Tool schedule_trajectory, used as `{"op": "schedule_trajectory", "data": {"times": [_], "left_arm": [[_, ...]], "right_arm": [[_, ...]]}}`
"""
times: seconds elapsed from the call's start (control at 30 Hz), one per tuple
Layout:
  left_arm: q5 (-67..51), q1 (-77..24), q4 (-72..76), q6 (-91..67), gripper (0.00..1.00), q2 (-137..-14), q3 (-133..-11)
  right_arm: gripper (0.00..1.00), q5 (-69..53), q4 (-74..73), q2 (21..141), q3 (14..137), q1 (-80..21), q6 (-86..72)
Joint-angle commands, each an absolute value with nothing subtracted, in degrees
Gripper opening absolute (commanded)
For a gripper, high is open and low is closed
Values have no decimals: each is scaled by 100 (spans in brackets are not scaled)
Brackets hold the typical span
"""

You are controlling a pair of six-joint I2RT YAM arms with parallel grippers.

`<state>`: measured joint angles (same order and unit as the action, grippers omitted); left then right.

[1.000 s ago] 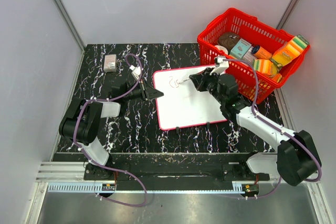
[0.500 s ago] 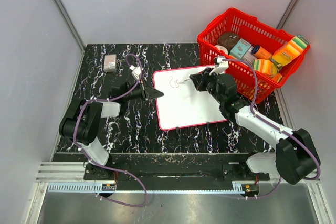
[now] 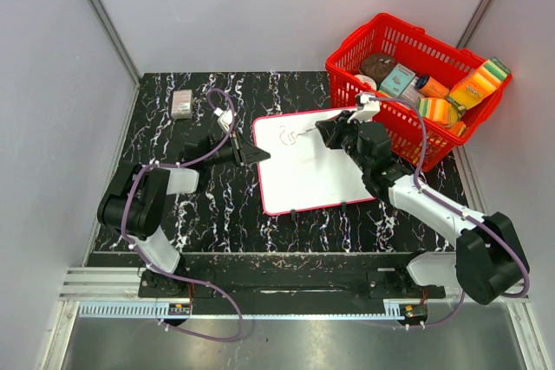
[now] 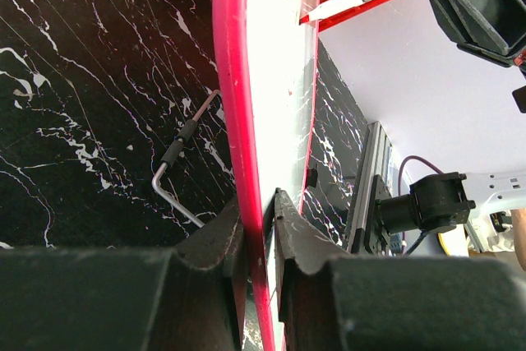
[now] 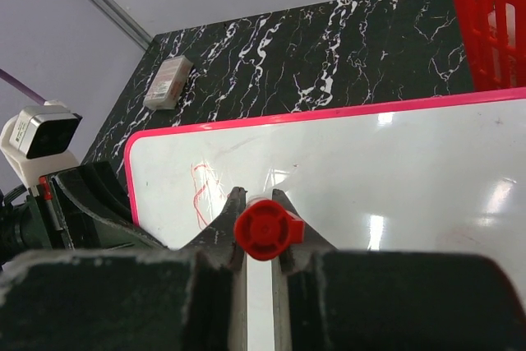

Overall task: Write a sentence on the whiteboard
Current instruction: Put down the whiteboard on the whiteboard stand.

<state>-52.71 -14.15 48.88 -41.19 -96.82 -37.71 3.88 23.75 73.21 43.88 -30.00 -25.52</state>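
The writing job has barely begun. The flat white whiteboard with rounded corners and a thin red rim (image 3: 316, 175) stands propped at a slant in the middle of the black white-veined marble counter (image 3: 217, 205), its far right corner next to the red plastic basket (image 3: 355, 39) full of packets. The sentence (image 3: 289, 136) so far amounts to a few thin red looping strokes near the board's far left corner. They look like a first letter or two, too small to read. The rest of that row and all the white surface below it are bare, so by my judgement nearly the whole sentence remains to be written, running rightward from those loops.

The right gripper (image 3: 334, 134) hangs over the far edge of the board, its jaws pinched tight around a red-capped marker (image 5: 265, 230). In the right wrist view the round red end sits squarely between the two fingers and there is no slack on either side. The marker's tip points toward the strokes, but whether it touches the board I cannot tell.

The left gripper (image 3: 258, 155) reaches in from the left and is clamped on the board's left edge. The left wrist view shows its dark fingers (image 4: 215, 244) narrowed to a slit with the red rim wedged between them, which seems meant to steady the board for writing. A bent metal rod of the board's stand shows just behind that edge, and a small pale rectangular block (image 3: 181, 103) sits well apart at the far left.
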Motion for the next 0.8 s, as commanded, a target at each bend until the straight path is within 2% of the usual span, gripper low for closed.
{"op": "schedule_trajectory", "data": {"times": [0.0,0.77], "left_arm": [[-5317,-1521,4983,-3665,0,-9554,-3814],[-5326,-1521,4975,-3665,0,-9554,-3823]], "right_arm": [[0,791,2443,7277,4509,-3032,-2355],[0,316,2408,7594,4764,-3032,-2470]]}}
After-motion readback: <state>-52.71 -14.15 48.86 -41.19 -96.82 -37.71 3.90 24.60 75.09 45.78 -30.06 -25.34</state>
